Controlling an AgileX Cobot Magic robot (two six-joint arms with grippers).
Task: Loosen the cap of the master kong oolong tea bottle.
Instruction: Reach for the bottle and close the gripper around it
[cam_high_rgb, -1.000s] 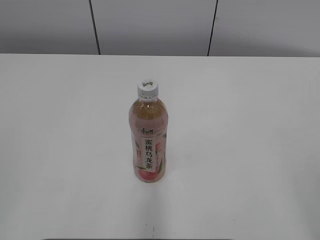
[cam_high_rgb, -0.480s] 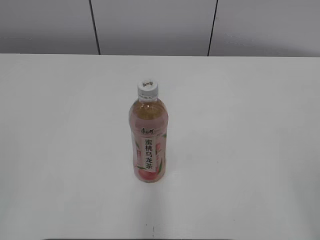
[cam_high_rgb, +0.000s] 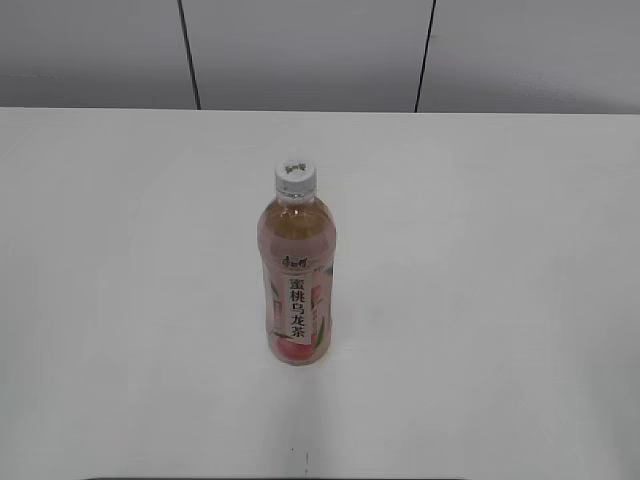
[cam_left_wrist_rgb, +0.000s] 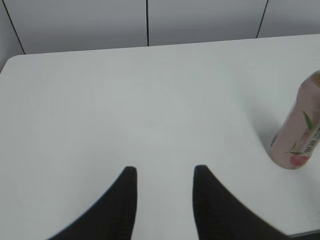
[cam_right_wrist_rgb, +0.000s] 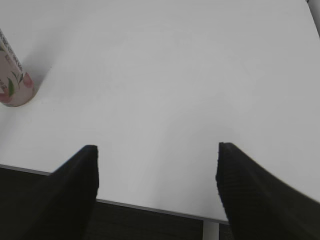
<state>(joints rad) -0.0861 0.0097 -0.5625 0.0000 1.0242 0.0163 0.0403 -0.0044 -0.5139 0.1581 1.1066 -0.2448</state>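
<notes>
Currently the left gripper (cam_left_wrist_rgb: 162, 172) is narrowly parted and the right gripper (cam_right_wrist_rgb: 157, 150) widely parted, both empty, well apart from the slim clear plastic tea bottle (cam_high_rgb: 296, 285) with white ribbed cap (cam_high_rgb: 296, 177) mid-table (cam_high_rgb: 480, 250).

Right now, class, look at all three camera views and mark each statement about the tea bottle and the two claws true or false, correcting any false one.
1. The master kong oolong tea bottle stands upright on the table. True.
2. The cap lies on the table beside the bottle. False: it sits on the bottle's neck.
3. The left claw is shut on the bottle. False: its jaws are apart with only bare table between them, and the bottle stands off to the right in its wrist view.
4. The right claw is open and holds nothing. True.
5. Neither claw appears in the exterior view. True.
</notes>
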